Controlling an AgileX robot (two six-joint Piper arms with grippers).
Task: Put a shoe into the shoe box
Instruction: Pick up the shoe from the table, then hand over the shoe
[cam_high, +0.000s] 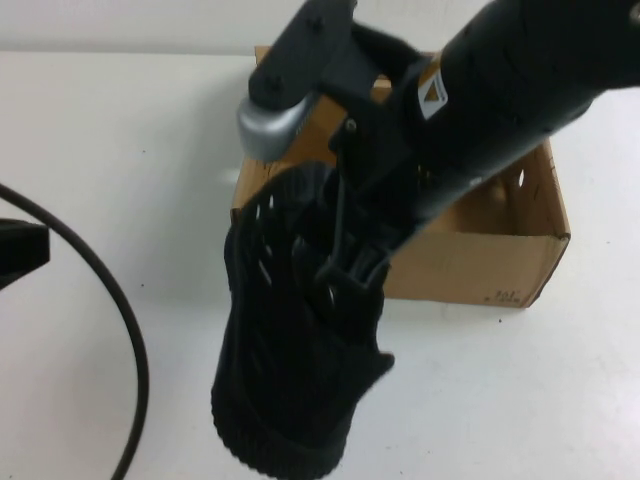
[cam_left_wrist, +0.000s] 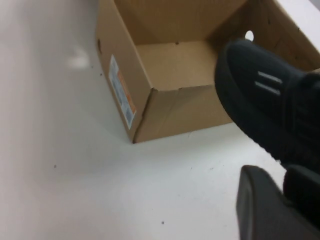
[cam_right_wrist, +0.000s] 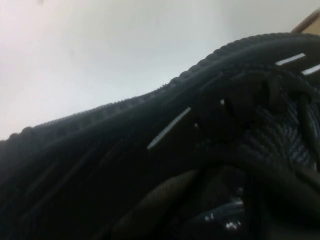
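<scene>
My right gripper (cam_high: 345, 270) is shut on the black shoe (cam_high: 290, 370) and holds it off the table, close in front of the brown shoe box (cam_high: 470, 265). The shoe hangs sole toward the near side, with silver dashes on its upper. Its dark side (cam_right_wrist: 125, 165) fills the right wrist view. From the left wrist, the shoe's rounded end (cam_left_wrist: 270, 110) overlaps the open shoe box (cam_left_wrist: 175, 110), whose inside is bare. My left gripper (cam_left_wrist: 274, 175) sits high over the table left of the box, slightly open with nothing in it.
A black cable (cam_high: 120, 330) loops across the white table at the left. The box carries a white and orange label (cam_left_wrist: 122, 92) on its left end wall. My right arm (cam_high: 520, 80) reaches in over the box from the back right.
</scene>
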